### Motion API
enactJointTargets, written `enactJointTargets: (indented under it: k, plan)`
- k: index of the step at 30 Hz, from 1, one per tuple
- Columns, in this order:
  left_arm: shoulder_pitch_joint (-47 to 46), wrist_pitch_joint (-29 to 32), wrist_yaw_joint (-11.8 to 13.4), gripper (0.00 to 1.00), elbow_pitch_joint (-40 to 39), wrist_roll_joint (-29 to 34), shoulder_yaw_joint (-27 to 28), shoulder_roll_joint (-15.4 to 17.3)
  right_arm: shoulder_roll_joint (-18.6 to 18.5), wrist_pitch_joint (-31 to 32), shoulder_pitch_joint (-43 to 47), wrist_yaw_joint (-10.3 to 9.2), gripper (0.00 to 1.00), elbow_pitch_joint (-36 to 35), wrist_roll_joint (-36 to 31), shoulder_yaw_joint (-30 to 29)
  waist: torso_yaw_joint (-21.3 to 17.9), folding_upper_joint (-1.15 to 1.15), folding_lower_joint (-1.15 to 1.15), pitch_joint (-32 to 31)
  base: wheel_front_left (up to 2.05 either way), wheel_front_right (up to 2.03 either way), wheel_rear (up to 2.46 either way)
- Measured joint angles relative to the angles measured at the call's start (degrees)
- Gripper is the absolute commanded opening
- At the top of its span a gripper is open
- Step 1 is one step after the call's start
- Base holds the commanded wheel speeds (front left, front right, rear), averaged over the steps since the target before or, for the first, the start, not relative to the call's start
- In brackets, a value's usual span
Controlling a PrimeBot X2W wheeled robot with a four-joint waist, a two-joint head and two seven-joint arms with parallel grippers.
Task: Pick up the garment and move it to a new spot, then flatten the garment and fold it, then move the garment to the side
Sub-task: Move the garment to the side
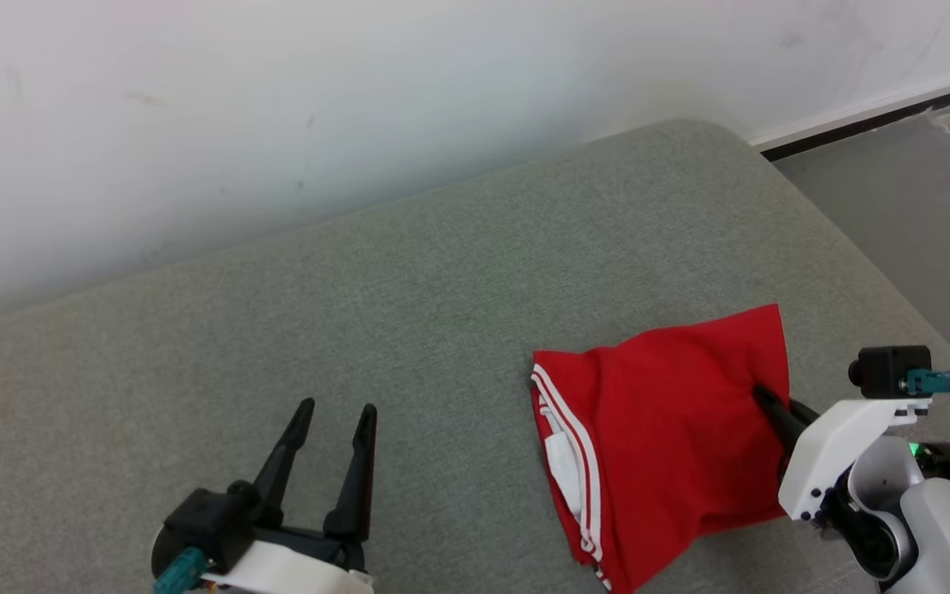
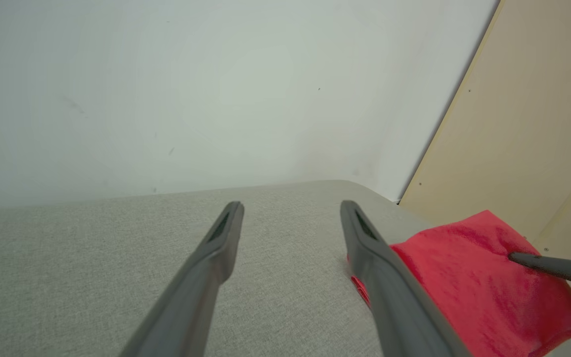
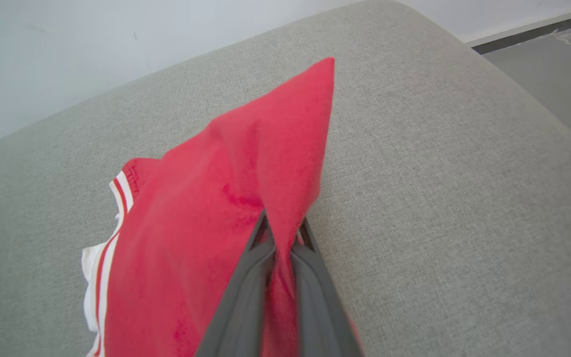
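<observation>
A plain, furnished room is suggested, home or lab not being settled. A grey upholstered cushion (image 1: pixel 442 272) is set against a bare white wall (image 1: pixel 277 99). Grey floor (image 1: pixel 920 214) and dark skirting (image 1: pixel 854 125) are seen far right.

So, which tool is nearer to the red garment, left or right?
Right. The right tool is shut on a fold of the red garment. The left tool is open above the gray cushion, well to the garment's left.

Grey fabric cushion (image 1: pixel 442 272), folded red garment (image 1: pixel 673 412) lying near its right edge
</observation>
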Motion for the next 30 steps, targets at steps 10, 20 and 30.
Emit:
enactJointTargets:
  k: [10,20,30]
  plan:
    - [-4.4,0.0,-0.5,1.00,-0.1,1.1,-1.1,3.2,-3.1,-3.2,-13.7,0.01,0.00,2.5,-0.5,1.9,3.6,0.00,0.01,8.1,0.00,0.00,0.00]
    - [-9.7,0.0,-0.6,1.00,-1.0,1.0,-2.2,6.4,-10.1,-9.6,-29.9,0.01,0.00,12.0,0.8,-3.6,8.8,0.00,0.01,18.5,0.00,0.00,0.00]
    - [-12.7,0.0,-0.6,1.00,-2.2,0.4,-3.1,7.8,-15.0,-12.5,-39.3,0.01,0.00,27.1,-3.9,-8.3,11.9,0.00,0.01,25.4,0.00,0.00,0.00]
